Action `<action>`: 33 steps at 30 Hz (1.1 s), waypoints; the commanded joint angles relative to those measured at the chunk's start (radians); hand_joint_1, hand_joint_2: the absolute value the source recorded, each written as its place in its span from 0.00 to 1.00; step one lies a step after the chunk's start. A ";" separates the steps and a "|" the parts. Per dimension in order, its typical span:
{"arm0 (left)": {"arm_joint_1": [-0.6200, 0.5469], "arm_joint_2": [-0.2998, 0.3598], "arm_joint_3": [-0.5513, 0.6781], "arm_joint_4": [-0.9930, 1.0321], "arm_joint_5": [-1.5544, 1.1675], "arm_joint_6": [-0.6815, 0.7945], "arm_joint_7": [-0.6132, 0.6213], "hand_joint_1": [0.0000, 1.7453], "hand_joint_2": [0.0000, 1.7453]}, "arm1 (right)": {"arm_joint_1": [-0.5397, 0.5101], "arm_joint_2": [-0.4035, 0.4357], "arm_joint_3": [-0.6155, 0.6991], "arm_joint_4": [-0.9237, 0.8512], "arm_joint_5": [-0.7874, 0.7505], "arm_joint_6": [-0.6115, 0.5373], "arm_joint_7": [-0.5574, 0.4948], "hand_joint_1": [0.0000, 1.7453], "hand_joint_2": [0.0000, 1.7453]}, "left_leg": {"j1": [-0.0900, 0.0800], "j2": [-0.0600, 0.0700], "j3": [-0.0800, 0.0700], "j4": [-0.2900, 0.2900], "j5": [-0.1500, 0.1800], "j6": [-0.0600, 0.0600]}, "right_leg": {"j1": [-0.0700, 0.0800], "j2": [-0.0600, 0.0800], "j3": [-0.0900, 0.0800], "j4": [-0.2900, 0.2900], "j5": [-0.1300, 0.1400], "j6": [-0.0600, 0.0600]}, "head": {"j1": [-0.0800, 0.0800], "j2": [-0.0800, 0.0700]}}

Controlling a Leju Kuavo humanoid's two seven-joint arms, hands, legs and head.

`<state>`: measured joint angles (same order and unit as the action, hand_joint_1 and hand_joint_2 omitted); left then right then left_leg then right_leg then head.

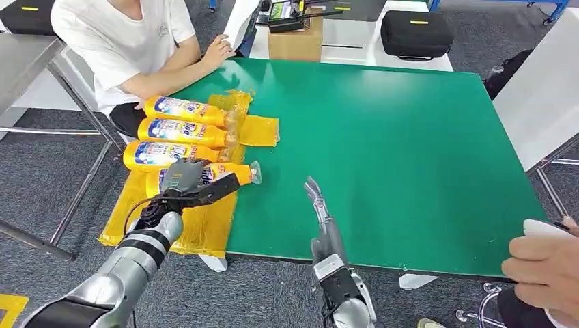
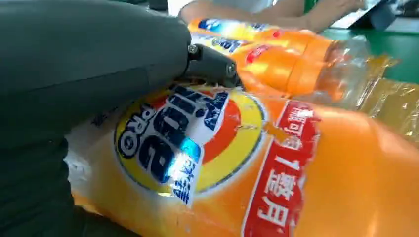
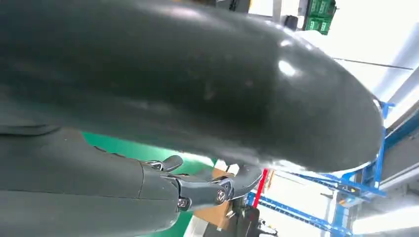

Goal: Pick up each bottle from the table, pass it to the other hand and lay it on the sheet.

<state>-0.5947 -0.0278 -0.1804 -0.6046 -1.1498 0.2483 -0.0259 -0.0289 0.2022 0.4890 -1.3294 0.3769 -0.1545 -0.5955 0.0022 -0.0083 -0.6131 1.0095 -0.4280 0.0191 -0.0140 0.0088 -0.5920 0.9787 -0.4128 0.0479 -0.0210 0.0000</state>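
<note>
Several orange bottles lie side by side on the yellow sheet [image 1: 198, 229] at the green table's [image 1: 396, 150] left edge. My left hand [image 1: 186, 181] grips the nearest bottle [image 1: 239, 171], which lies on the sheet with its clear cap toward the table's middle. In the left wrist view the left hand [image 2: 89, 74] lies over that bottle's label [image 2: 276, 168], with the other bottles [image 2: 276, 59] behind. My right hand [image 1: 319, 205] hovers open over the table's front edge, fingers stretched out and empty. The right wrist view shows the right hand [image 3: 197, 187] holding nothing.
A person in a white shirt [image 1: 130, 41] sits at the table's far left corner, an arm resting by the bottles. Another person's hand [image 1: 546, 263] is at the front right corner. A cardboard box [image 1: 295, 42] and a black case [image 1: 415, 33] stand behind the table.
</note>
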 commanded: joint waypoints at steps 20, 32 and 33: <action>-0.078 0.146 -0.054 0.162 0.168 -0.476 -0.213 0.00 1.00 | -0.068 -0.018 0.002 0.125 -0.047 0.008 -0.040 0.00 0.00 | 0.001 -0.001 0.013 -0.002 0.003 -0.004 | 0.001 -0.002 0.013 -0.001 0.002 -0.006 | 0.000 0.000; -0.007 0.139 -0.020 0.047 0.450 -0.506 -0.335 0.00 0.00 | -0.084 -0.025 0.009 0.156 -0.056 -0.008 -0.066 0.00 0.00 | 0.000 -0.004 0.015 -0.003 0.005 -0.004 | 0.001 -0.004 0.015 0.000 0.002 -0.006 | 0.000 0.000; 0.008 0.133 -0.011 0.009 0.488 -0.507 -0.344 0.00 0.00 | -0.084 -0.025 0.011 0.156 -0.055 -0.008 -0.069 0.00 0.00 | 0.001 -0.003 0.015 -0.003 0.005 -0.004 | 0.001 -0.004 0.015 0.000 0.002 -0.006 | -0.001 0.000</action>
<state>-0.6640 0.1186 -0.2361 -0.5264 -0.8719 -0.2262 -0.3047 -0.0702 0.2022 0.4837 -1.2539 0.3231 -0.1595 -0.6523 0.0026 -0.0150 -0.6011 1.0087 -0.4228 0.0158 -0.0136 0.0022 -0.5790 0.9808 -0.4115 0.0430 -0.0217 0.0000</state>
